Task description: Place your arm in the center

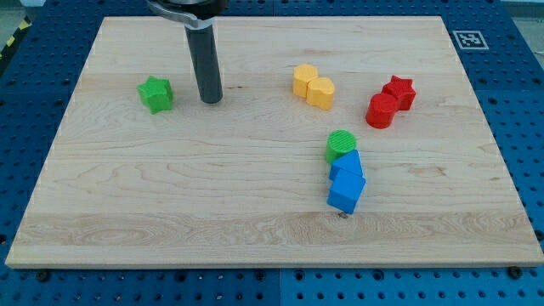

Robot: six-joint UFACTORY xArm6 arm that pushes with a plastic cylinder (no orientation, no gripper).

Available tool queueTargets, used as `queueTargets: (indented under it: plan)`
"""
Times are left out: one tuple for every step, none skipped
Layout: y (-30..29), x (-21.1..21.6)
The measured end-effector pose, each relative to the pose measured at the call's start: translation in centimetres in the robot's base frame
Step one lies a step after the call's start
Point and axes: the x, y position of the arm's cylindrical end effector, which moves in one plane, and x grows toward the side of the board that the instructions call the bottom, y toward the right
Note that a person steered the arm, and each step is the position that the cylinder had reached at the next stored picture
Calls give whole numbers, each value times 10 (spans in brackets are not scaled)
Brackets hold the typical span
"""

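Item: rod, no gripper fitted so nothing held; tip (211, 100) just right of green star (155, 93), bench (170, 212) centre lying toward four o'clock, clear of blocks.

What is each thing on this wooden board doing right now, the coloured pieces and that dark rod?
My tip: on the board, right of the green star, touching no block.
Green star: alone.
Yellow blocks: two, touching.
Red blocks: two, touching.
Green cylinder: against the blue blocks.
Blue blocks: two, touching.
Board: flat.
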Motion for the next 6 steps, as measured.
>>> queueTargets:
  plan:
    - [0,0]
    - [13,0]
    - [26,0]
    - [34,7]
    - [46,16]
    - [50,17]
